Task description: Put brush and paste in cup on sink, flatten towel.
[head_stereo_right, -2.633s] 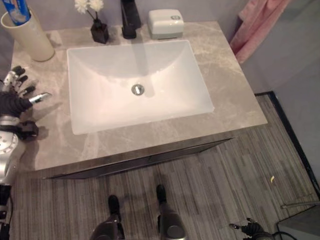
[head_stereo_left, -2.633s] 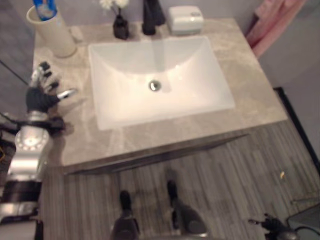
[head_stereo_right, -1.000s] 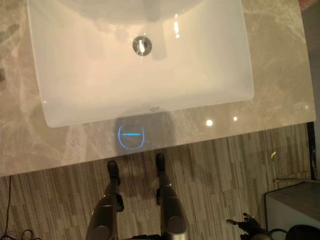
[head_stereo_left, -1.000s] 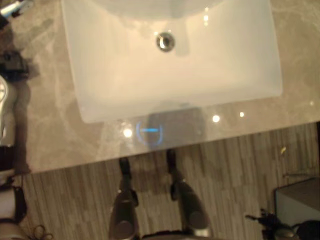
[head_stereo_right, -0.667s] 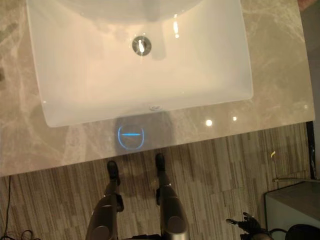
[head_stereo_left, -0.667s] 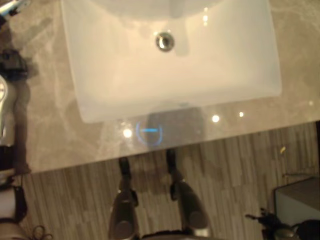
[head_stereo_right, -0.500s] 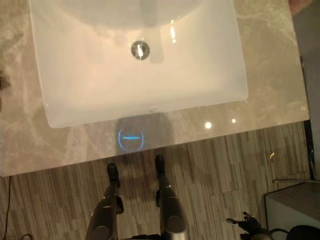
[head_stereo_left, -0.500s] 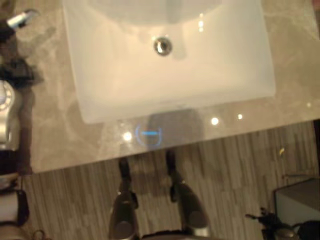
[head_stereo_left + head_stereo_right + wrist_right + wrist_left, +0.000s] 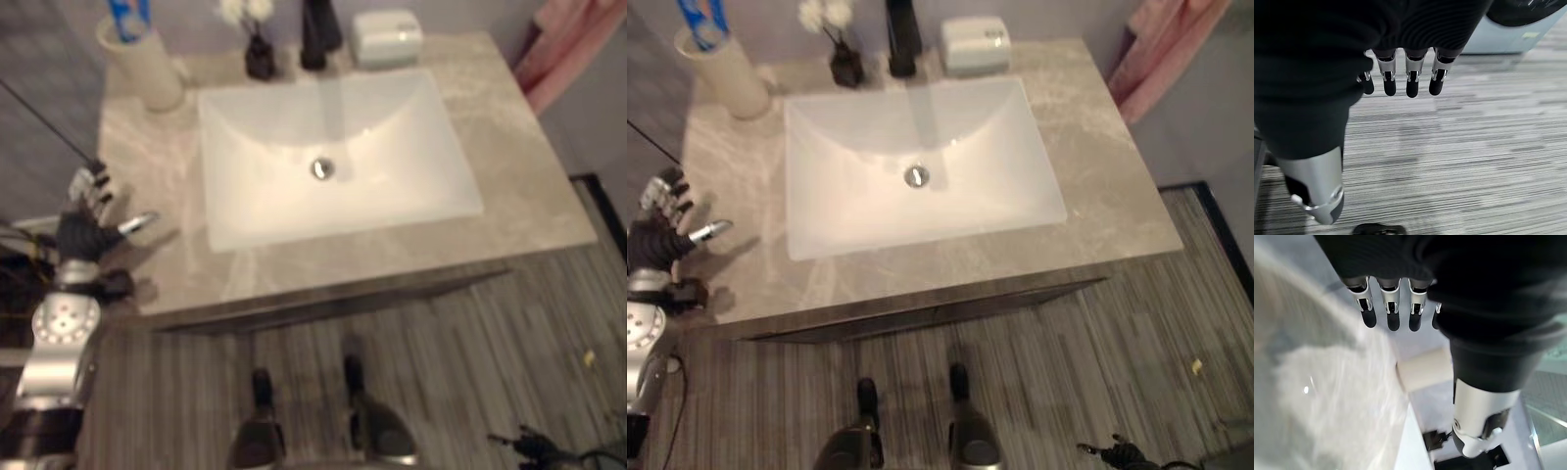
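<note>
The cup (image 9: 724,70) with blue paste (image 9: 703,20) stands at the worktop's (image 9: 1097,186) far left corner. The towel (image 9: 1164,44) hangs right. Left hand (image 9: 658,235) spread, empty; right hand (image 9: 1400,73) relaxed over floor (image 9: 1474,161). No writing is readable.

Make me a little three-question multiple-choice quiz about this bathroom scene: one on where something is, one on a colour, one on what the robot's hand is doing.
1. Where does the cup stand?
A. in the basin
B. on the counter's far left corner
C. on the floor

2. What colour is the towel?
A. pink
B. green
C. black

3. How is the left hand?
A. clenched round the cup
B. pinching the towel
C. open, holding nothing

Answers: 1 B, the cup stands on the counter left of the sink. 2 A, pink cloth hangs at the far right. 3 C, its fingers spread over the counter's left edge.
</note>
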